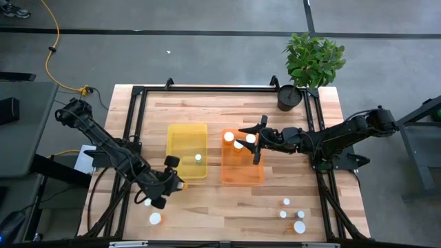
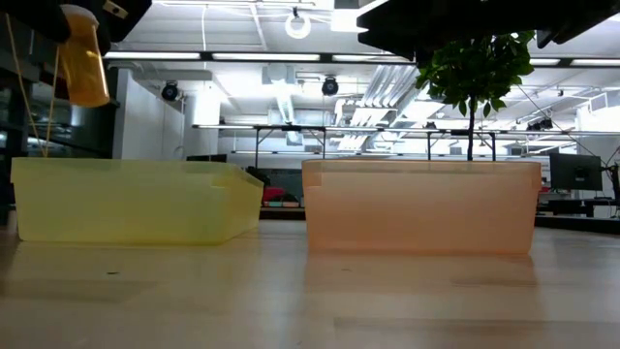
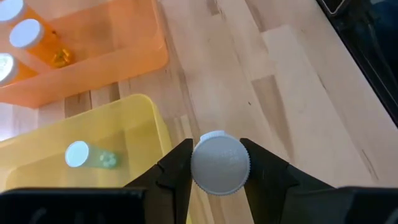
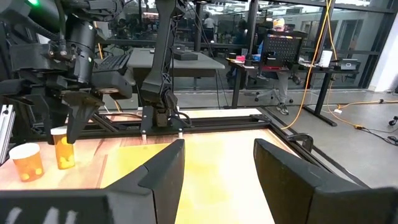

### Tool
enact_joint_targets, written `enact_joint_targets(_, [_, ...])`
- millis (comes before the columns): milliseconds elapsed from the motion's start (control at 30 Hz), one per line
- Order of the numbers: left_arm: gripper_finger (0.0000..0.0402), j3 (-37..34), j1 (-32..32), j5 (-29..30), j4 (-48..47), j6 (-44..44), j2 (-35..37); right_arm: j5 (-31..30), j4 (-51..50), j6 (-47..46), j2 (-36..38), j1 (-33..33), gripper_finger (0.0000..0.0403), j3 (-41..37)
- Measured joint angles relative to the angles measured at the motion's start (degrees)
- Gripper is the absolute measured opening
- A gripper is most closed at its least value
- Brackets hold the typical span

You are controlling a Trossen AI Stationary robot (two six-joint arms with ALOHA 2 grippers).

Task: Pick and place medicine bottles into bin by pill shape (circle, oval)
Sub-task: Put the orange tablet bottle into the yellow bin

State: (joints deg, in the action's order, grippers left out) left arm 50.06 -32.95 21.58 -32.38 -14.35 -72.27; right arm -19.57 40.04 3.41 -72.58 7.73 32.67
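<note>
High view, desk: a wooden desk (image 1: 207, 200) is carrying a yellow bin (image 1: 187, 151) beside an orange bin (image 1: 242, 165).
Left tool (image 1: 169, 184): gripping an amber bottle (image 3: 220, 163) by its white cap, body hanging upright, just off the yellow bin's near corner.
Right tool (image 1: 258, 141): hovering empty, fingers apart, over the orange bin.
Room: bottles on the desk near the left tool.

A: What colours are the bins?
B: One bin (image 1: 187, 151) is translucent yellow, the other bin (image 1: 242, 169) translucent orange.
A: The bottles?
B: White caps (image 1: 156, 218), mostly amber bodies (image 4: 64, 152), a green one in the yellow bin.
A: And the rest?
B: Pale striped wood surface (image 1: 227, 207), black arms (image 1: 110, 148), green plant (image 1: 313, 58), black pot (image 1: 289, 97).
</note>
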Motion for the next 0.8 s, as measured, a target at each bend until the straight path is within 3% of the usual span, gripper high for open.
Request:
enact_joint_targets(367, [0.0108, 0.00, -0.02, 0.06, -0.06, 0.00, 0.00, 0.00, 0.01, 0.01, 0.00, 0.00, 0.0185, 0.00])
enact_joint_targets(533, [0.0108, -0.02, 0.64, 4.43, -2.84, -0.28, -0.02, 0.02, 0.01, 0.01, 0.00, -0.14, 0.0185, 0.00])
enact_joint_targets(800, [0.0108, -0.05, 12.80, 4.36, -8.42, -1.60, -0.04, 0.00, -1.10, -3.95, 0.00, -1.76, 0.0185, 0.00])
